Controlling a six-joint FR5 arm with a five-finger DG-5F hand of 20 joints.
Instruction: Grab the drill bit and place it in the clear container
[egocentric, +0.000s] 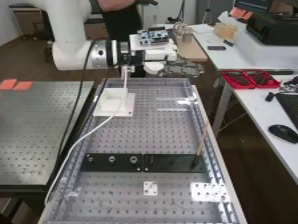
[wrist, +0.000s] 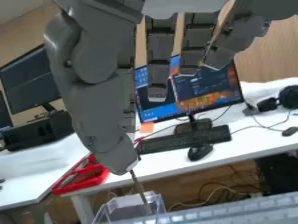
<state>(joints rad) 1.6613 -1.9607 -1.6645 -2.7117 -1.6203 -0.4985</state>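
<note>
The hand (egocentric: 182, 68) is seen in the high view above the far end of the perforated metal plate (egocentric: 143, 136), with its fingers directed towards the plate's right side. In the wrist view the thumb (wrist: 120, 154) is extended, and the drill bit (wrist: 140, 190) is seen at its tip — apparently pinched there, though the contact is partly covered by the thumb itself. The bit is tilted, its free end pointed downward and seen against the clear container (wrist: 118, 204); whether that end is inside the walls cannot be told. The container is seen near the plate's edge.

On the plate, a white block (egocentric: 114, 95) is set at the far left, with a white cable (egocentric: 87, 134) passed over it. A black strip (egocentric: 100, 165) is laid across the plate's nearer half — three round fittings (egocentric: 112, 160) are held in its left part, and a thin brown rod (egocentric: 202, 137) is leaned at its right end. To the right of the plate, on a white table (egocentric: 263, 106), red trays (egocentric: 240, 84) and a black mouse (egocentric: 284, 133) are placed.
</note>
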